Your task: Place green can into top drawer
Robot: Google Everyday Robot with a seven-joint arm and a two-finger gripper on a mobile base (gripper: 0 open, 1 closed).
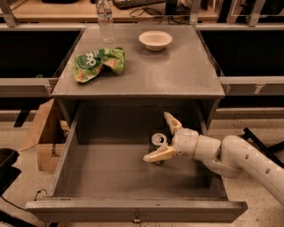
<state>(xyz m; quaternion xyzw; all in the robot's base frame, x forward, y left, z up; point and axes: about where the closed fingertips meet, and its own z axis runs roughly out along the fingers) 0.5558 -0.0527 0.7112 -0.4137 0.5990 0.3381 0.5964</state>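
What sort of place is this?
Likely an office or lab: grey metal cabinet with open top drawer, cable-strewn desk behind, cardboard box alongside. The gripper sits in the drawer, open around the green can.

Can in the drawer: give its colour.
Can: green, silver top; camera view. Open gripper straddles it.

Robotics lab, workbench area: a grey metal cabinet (177,75) stands on a speckled floor (17,195), its top drawer (133,212) pulled open. A white robot arm (248,159) reaches in from the cabinet's right, its gripper (156,136) inside the drawer with fingers spread apart. Behind the cabinet runs a wooden desk (66,9) strewn with cables (142,5). A torn cardboard box (42,133) sits at the cabinet's left.
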